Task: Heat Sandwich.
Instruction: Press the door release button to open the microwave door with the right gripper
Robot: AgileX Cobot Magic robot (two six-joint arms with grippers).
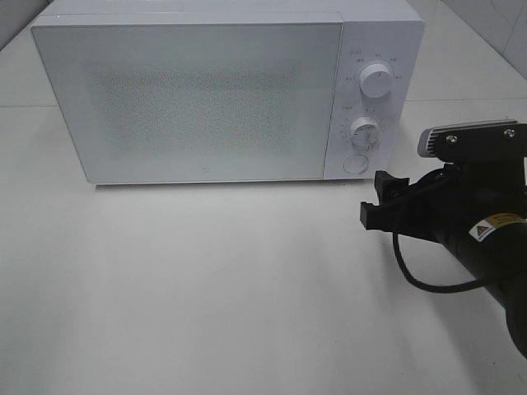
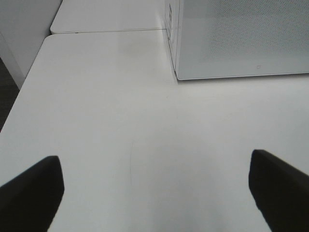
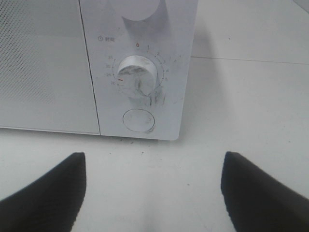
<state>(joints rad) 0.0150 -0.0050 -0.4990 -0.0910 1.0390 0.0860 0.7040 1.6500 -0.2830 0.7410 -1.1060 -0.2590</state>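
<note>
The sandwich shows in none of the views. A white microwave [image 1: 198, 99] stands at the back of the table with its door shut. My right gripper [image 1: 375, 202] hovers just in front of the microwave's control panel at the right, open with nothing between its fingers. In the right wrist view the right gripper [image 3: 153, 193] faces the timer knob [image 3: 137, 72] and the round door button [image 3: 138, 120] below it. My left gripper [image 2: 154, 191] is open over bare table, with the microwave's front left corner [image 2: 176, 72] ahead of it. The left arm is outside the exterior high view.
The microwave panel carries an upper knob [image 1: 377, 80] and a lower knob [image 1: 363, 129]. A black cable [image 1: 412, 276] loops under the right arm. The white table [image 1: 206, 288] stretches in front of the microwave; a seam [image 2: 106, 31] runs behind it.
</note>
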